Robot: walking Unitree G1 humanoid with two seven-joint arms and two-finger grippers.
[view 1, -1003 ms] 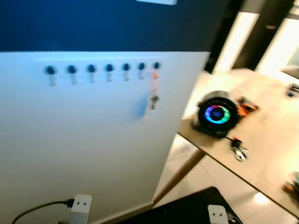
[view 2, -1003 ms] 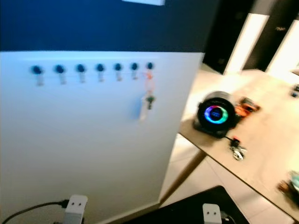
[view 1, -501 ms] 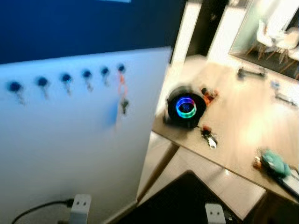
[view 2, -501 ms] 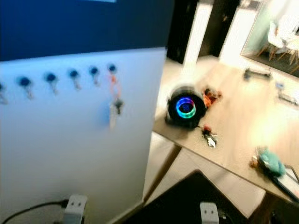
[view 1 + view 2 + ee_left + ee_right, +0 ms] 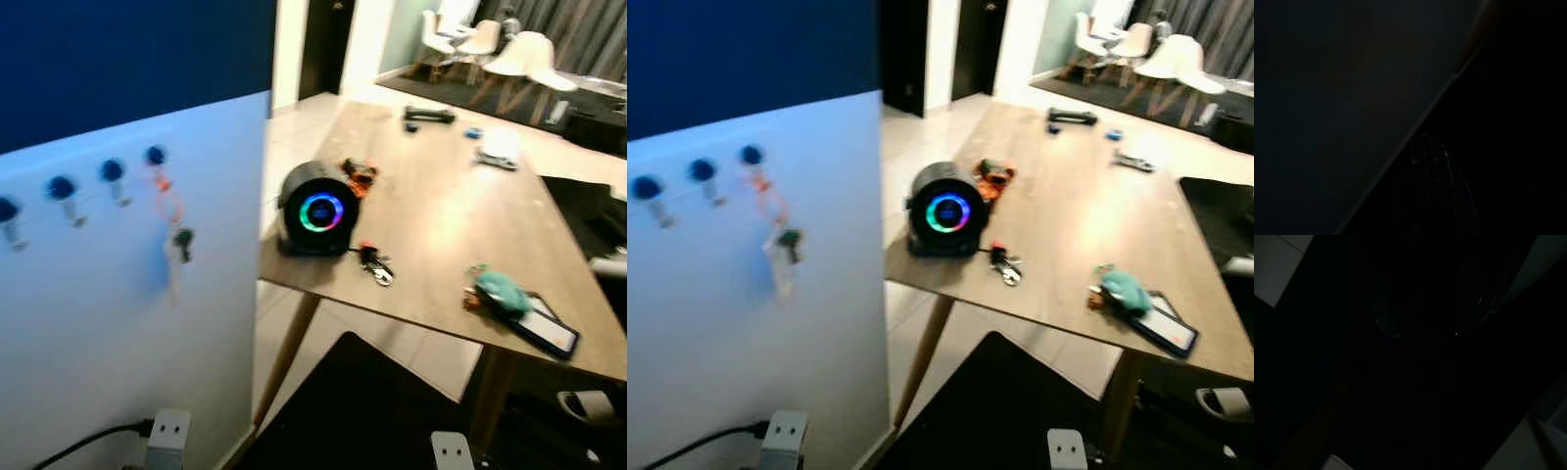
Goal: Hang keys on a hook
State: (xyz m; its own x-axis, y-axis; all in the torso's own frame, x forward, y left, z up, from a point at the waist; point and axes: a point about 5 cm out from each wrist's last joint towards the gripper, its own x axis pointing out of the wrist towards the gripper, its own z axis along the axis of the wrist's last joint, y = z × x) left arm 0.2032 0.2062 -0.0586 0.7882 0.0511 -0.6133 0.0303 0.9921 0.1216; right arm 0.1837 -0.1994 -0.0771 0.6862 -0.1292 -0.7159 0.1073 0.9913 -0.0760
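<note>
Keys (image 5: 376, 266) lying on the worktop (image 5: 460, 225), at about 4 o'clock of the round speaker (image 5: 316, 210): a light, rigid, loose bunch that may splay; best taken by its ring. Another set (image 5: 177, 240) hangs from the end hook (image 5: 155, 155). Against the earlier frame the view has swung right. Jaws' state: cannot tell

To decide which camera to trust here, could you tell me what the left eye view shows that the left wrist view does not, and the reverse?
Left eye view: blue hooks on a white wall, a key bunch hanging from the rightmost hook, and a wooden table carrying a round speaker with loose keys beside it. Left wrist view: very dark, a faint outline of the left gripper beside a dim slanting surface. Shared: nothing I can match confidently.
</note>
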